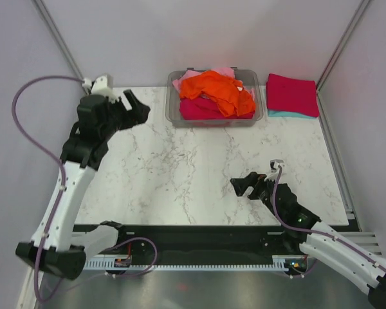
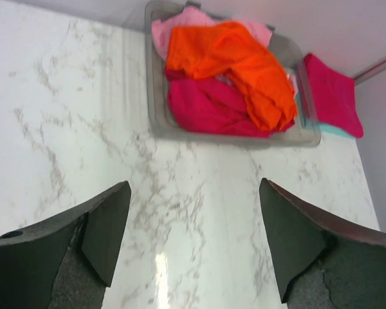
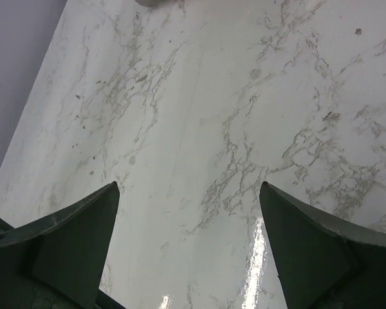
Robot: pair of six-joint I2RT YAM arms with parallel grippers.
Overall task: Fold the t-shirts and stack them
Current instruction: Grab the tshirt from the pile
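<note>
While nothing is gripped yet, state: left gripper (image 1: 136, 106) jaws spread wide, empty, raised over the 10 o'clock corner of the table (image 1: 180, 174); right gripper (image 1: 244, 183) also wide, empty, low over bare marble at 4 o'clock.
Unfolded: heap in the grey bin (image 1: 174, 112) at 12 o'clock. The orange shirt (image 1: 215, 90) is on top, the pink shirt (image 1: 226, 71) peeks out at the far edge, and the crimson shirt (image 1: 199, 108) lies underneath on the near side.
Done pile: folded crimson shirt (image 1: 293, 94) at 1 o'clock, just right of the bin, lying on a teal shirt (image 1: 280, 114) whose edge shows at the near side.
Progress (my read): two stacked, at least three to go.
Step (my read): fetch the next shirt; orange is topmost.
How: right arm fetches. Drop from above onto a high ridge of orange cloth, fingertips clear of the bin wall. Lift straight up until the hem clears the rim, then lay it mid-table where both arms can reach. Left gripper takes the opposite edge to spread.
Risk: orange may drag crimson or pink along; a light bin may shift or tip.
</note>
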